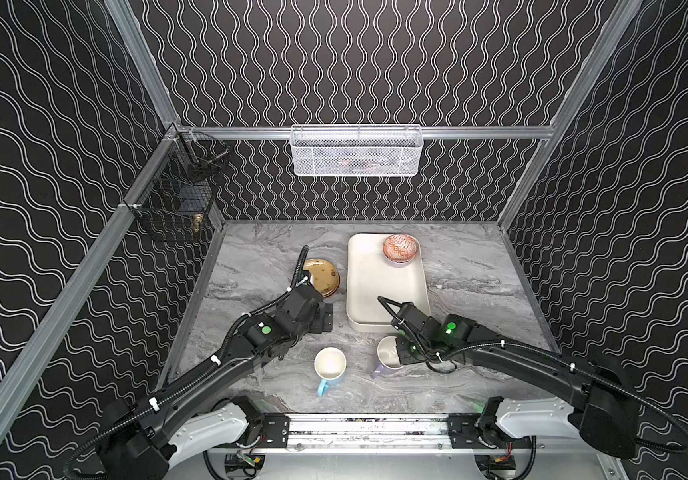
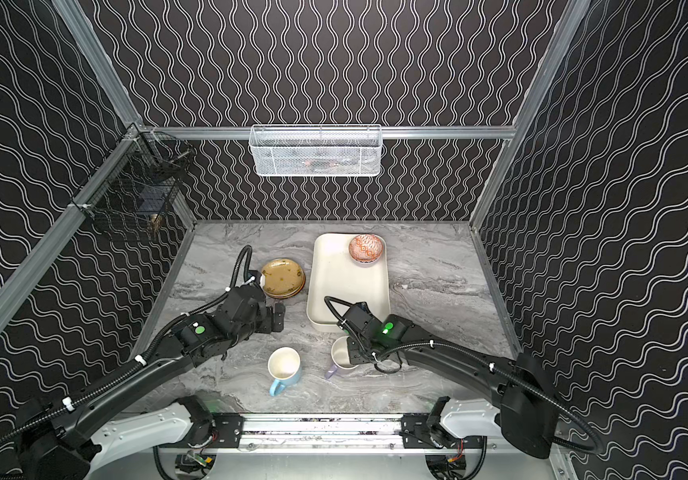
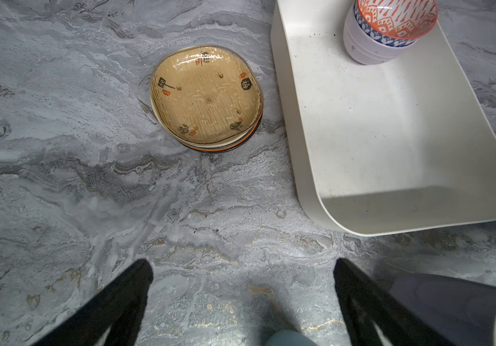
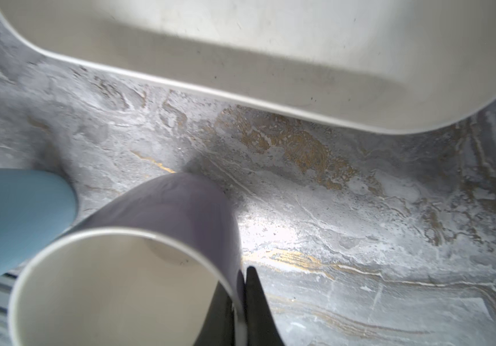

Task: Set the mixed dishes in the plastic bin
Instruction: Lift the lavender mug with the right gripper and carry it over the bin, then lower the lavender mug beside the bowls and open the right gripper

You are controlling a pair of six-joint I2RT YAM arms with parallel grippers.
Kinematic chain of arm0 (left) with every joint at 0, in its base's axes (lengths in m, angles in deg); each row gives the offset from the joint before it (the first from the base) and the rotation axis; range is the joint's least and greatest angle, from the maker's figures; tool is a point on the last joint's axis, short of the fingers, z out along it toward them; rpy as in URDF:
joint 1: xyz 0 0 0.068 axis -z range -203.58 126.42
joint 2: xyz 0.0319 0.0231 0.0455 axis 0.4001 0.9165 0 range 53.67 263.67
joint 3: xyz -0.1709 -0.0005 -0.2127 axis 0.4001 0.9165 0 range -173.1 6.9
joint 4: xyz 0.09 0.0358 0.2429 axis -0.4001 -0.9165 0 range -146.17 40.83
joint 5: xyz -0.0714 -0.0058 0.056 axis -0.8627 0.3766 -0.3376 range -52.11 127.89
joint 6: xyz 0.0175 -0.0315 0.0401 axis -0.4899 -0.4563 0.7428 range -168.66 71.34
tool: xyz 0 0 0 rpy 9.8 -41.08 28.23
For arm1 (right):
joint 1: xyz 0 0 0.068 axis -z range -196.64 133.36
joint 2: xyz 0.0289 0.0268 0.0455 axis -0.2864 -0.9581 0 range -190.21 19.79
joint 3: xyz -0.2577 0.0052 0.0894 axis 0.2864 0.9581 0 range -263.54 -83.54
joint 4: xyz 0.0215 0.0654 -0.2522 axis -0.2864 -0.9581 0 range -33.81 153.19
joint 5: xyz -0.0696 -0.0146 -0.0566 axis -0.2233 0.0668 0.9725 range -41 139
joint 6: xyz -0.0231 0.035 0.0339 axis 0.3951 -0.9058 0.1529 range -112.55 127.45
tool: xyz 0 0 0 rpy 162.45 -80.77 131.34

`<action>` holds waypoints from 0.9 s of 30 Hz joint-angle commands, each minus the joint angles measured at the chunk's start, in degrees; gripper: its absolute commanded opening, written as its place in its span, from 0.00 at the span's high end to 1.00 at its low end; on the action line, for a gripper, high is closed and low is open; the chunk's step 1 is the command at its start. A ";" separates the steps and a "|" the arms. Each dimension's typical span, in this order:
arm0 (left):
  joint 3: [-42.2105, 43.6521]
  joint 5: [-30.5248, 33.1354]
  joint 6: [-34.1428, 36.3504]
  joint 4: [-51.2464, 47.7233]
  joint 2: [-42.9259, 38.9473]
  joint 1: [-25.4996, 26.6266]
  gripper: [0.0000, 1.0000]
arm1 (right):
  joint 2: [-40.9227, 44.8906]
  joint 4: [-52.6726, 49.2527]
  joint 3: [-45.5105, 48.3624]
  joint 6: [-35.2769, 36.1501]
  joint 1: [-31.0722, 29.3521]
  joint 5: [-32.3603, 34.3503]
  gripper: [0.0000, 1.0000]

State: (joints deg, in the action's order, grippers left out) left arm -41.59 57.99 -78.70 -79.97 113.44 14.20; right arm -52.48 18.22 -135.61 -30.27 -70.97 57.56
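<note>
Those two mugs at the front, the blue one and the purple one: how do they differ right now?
Colour: the light-blue mug is blue outside, the lilac mug pale purple.
Grip: the right pincer is shut on the lilac mug's wall, one finger inside; the light-blue mug stands free.
Place: the lilac mug is nearer the plastic bin.
Both are white inside.

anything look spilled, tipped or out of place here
Nothing spilled or broken. Minor oddities: dark specks dot the floor of the plastic bin, and the plate stack beside it sits slightly staggered. The right gripper is shut on the wall of the lilac mug.
</note>
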 commanded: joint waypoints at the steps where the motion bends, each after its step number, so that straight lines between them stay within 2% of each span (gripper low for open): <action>1: -0.30 0.56 -0.11 0.66 -0.11 0.00 0.01 | 1.87 -2.92 -2.97 -0.89 -0.09 1.17 0.97; 7: -1.33 0.78 0.87 0.88 0.58 0.01 0.01 | 1.71 -6.01 -11.14 3.03 1.95 8.70 0.96; 14: -4.73 2.62 3.53 0.22 3.07 -0.11 0.02 | -5.89 -1.66 -21.59 11.94 12.49 4.16 0.96; 20: -8.35 0.67 5.71 0.52 7.43 -1.60 0.01 | -19.77 1.95 -32.94 18.63 21.26 -0.34 0.96; 27: -12.94 -4.50 7.10 1.05 11.57 -5.41 0.01 | -42.85 0.86 -54.06 22.58 25.95 -4.27 0.96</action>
State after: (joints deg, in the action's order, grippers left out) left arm -53.33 55.80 -73.04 -79.67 124.30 9.72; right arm -90.44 17.17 -184.29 -10.40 -45.72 56.20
